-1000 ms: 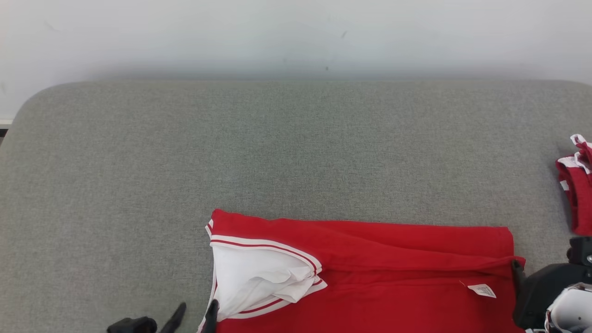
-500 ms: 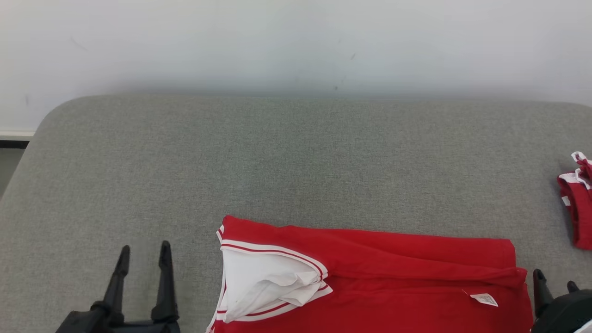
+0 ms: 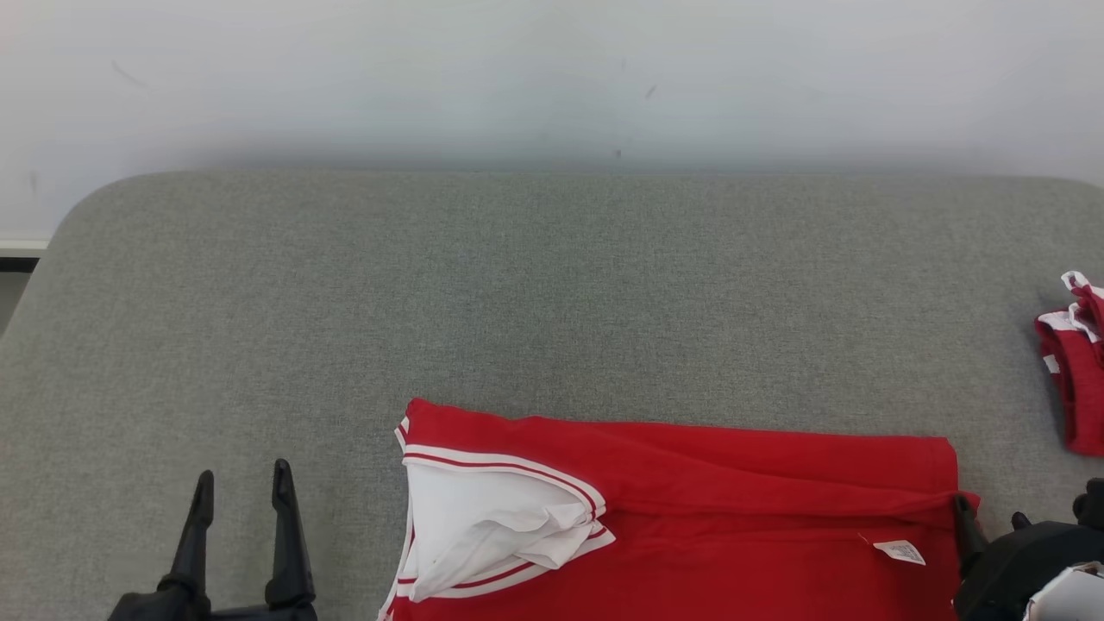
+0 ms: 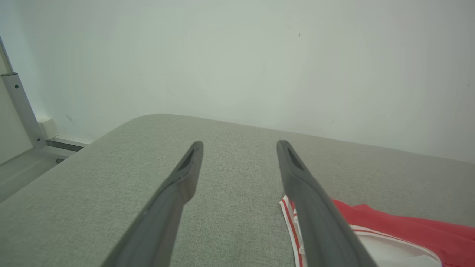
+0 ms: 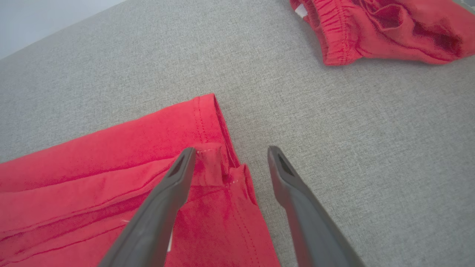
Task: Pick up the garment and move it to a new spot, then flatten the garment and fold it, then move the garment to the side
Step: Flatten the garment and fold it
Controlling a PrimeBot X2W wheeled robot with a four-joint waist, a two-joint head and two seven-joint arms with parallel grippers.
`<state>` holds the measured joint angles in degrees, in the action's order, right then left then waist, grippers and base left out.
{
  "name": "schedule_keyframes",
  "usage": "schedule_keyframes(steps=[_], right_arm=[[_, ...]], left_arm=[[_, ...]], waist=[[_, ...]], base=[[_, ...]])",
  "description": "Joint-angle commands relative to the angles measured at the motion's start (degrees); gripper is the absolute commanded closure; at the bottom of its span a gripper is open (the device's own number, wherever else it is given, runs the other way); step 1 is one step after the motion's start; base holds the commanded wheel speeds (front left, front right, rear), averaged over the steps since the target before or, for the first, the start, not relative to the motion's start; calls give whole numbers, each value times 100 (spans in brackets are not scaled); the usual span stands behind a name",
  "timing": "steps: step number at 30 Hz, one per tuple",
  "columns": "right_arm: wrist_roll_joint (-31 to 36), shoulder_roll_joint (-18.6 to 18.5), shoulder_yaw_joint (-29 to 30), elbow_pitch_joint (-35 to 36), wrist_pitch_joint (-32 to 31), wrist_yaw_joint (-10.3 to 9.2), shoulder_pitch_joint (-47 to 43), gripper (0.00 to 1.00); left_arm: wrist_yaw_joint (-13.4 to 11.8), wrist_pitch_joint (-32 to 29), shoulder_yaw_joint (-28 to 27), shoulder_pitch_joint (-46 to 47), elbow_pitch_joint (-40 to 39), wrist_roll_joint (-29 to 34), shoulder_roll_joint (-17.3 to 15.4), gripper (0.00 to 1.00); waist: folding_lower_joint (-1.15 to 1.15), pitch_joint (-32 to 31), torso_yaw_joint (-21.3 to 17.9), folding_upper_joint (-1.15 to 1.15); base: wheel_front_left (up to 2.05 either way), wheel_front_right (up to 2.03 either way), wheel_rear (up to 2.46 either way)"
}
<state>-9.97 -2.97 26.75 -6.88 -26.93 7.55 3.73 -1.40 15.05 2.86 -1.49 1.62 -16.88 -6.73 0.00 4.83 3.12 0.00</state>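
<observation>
Seemingly mid-fold, left gripper (image 3: 242, 474) and right gripper (image 5: 231, 151) hung with fingers (image 4: 178, 193) spread, flanking the red, white-trimmed fabric garment (image 3: 733, 509), edge grasps due next.

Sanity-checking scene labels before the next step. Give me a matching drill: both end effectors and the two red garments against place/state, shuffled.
1. left end effector
2. right end effector
3. folded garment
4. crumpled garment

A. bunched at the right edge of the grey surface
B. open, astride the folded piece's right hem corner
C. lying flat, white lining showing at its left end
D. open, over bare grey surface

Pairs: 1-D, 2-B, 3-C, 4-A
</observation>
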Motion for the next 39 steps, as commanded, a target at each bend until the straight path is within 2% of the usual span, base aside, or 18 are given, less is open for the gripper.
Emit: schedule_keyframes(steps=[1, 10, 20, 21, 22, 24, 25, 35, 39], right_arm=[[65, 19, -33, -27, -33, -16, 45, 0], [590, 18, 104, -378, -373, -16, 351, 0], [729, 29, 140, -1108, -755, -16, 489, 0], [742, 32, 139, -1154, -776, -16, 496, 24], [742, 32, 139, -1154, -776, -16, 496, 24], [662, 36, 124, -1248, -802, -16, 532, 82], [644, 36, 104, -1288, -815, -16, 537, 100], [600, 21, -25, -1238, -623, -17, 780, 100], [621, 11, 97, -1092, -518, -17, 798, 100]], left_arm=[[45, 14, -18, -65, 51, 71, 26, 0], [280, 13, -32, 111, 271, 311, 176, 0], [410, 14, -113, 136, 424, 428, 260, 0], [422, 14, -120, 124, 435, 434, 266, 0], [422, 14, -120, 124, 435, 434, 266, 0], [429, 15, -130, 106, 459, 451, 273, 0], [439, 15, -141, 97, 466, 457, 274, 0], [468, 15, -227, -10, 475, 537, 308, 0], [459, 14, -258, -28, 475, 565, 317, 0]], waist=[[0, 19, -4, 0], [0, 145, 90, 0], [0, 152, 179, 0], [0, 143, 178, 0], [0, 143, 178, 0], [0, 123, 173, 0], [0, 110, 167, 0], [0, 61, 31, 0], [0, 42, 5, 0]], base=[[0, 0, 0], [0, 0, 0], [0, 0, 0], [0, 0, 0], [0, 0, 0], [0, 0, 0], [0, 0, 0], [0, 0, 0], [0, 0, 0]])
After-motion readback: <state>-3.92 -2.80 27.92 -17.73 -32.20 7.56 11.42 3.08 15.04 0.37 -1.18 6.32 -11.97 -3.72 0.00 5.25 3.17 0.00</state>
